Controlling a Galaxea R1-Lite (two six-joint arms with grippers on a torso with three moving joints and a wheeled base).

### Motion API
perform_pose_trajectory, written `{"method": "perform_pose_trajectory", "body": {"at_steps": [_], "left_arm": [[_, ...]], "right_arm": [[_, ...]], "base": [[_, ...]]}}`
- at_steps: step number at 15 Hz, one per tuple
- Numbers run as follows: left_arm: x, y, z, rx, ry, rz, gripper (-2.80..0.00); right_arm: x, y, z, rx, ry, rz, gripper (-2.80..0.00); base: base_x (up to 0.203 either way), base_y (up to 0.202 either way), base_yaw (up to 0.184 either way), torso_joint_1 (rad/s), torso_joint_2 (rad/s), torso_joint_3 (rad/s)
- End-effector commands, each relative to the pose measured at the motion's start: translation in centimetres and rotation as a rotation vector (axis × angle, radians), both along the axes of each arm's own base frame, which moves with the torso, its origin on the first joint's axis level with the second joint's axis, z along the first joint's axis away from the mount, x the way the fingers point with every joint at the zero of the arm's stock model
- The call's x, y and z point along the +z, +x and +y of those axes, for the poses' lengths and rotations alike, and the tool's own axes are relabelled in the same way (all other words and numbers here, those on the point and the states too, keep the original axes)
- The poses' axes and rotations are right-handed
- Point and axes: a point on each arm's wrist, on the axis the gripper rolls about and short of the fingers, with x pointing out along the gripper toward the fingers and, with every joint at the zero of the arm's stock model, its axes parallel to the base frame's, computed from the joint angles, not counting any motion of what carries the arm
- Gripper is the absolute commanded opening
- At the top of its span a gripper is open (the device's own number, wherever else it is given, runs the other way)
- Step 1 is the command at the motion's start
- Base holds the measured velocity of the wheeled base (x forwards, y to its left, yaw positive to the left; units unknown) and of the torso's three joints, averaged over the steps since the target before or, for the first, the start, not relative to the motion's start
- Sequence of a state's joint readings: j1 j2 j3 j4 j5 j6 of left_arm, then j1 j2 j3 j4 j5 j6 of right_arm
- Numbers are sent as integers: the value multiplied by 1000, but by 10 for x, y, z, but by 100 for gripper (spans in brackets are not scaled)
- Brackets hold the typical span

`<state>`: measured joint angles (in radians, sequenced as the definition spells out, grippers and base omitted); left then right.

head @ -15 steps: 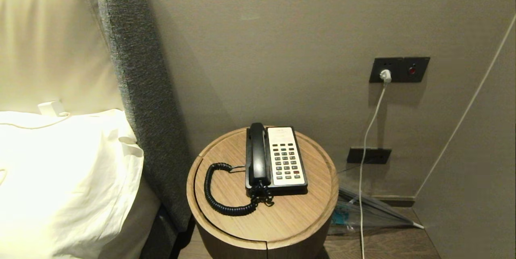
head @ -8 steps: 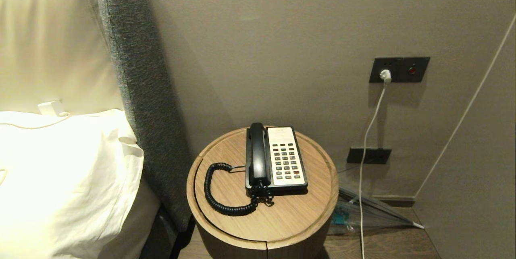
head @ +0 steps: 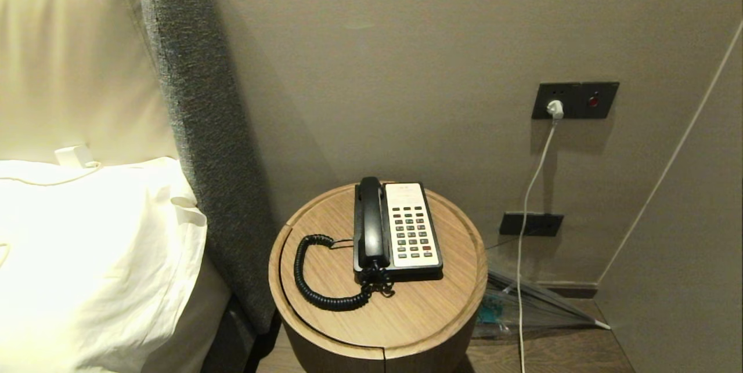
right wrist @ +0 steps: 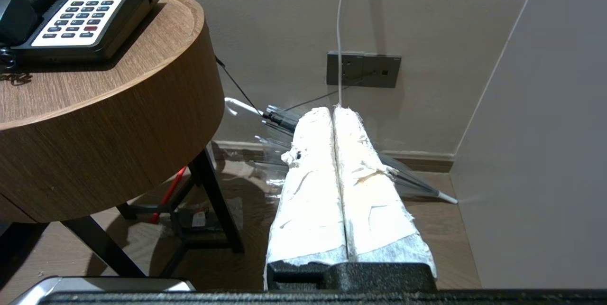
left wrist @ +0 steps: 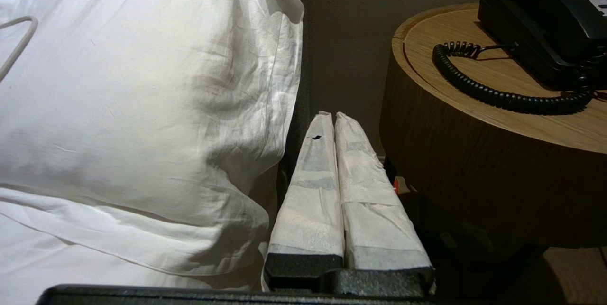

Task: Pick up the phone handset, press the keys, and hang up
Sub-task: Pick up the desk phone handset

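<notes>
The phone handset [head: 369, 223] lay seated in its cradle along the left side of the phone base [head: 411, 228], whose pale keypad [head: 413, 231] faced up beside it. Its coiled cord [head: 316, 280] looped out over the wood to the left and curled back to the near end of the handset. The phone stood near the middle of the round wooden bedside table [head: 406, 315], with a white pillow [head: 93, 257] on the bed to the left and a wall socket [head: 574, 100] to the right. The left gripper [left wrist: 330, 115] hung low between the pillow and the table's side, its wrapped fingers pressed together and holding nothing. The right gripper [right wrist: 333, 109] hung low to the table's right, fingers likewise closed on nothing.
</notes>
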<state>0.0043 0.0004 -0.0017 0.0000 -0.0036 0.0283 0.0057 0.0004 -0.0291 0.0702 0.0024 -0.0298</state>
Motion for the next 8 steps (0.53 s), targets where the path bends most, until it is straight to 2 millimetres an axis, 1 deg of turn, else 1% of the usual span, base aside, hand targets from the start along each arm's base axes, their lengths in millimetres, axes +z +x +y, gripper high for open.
{"method": "perform_pose_trajectory", "body": {"at_steps": [1,4,8], "left_arm": [[0,0,0,1,-1,-1,-280],[0,0,0,1,-6,-2,-280],[0,0,0,1,-10,-2,-280]], "right_arm": [[0,-1,0,1,-1,-8,-280],[0,-1,0,1,-1,-8,-280],[0,-1,0,1,1,-8,-280]], "base": [[0,0,0,0,0,0],[0,0,0,1,1,-28],[0,0,0,2,2,-167]]}}
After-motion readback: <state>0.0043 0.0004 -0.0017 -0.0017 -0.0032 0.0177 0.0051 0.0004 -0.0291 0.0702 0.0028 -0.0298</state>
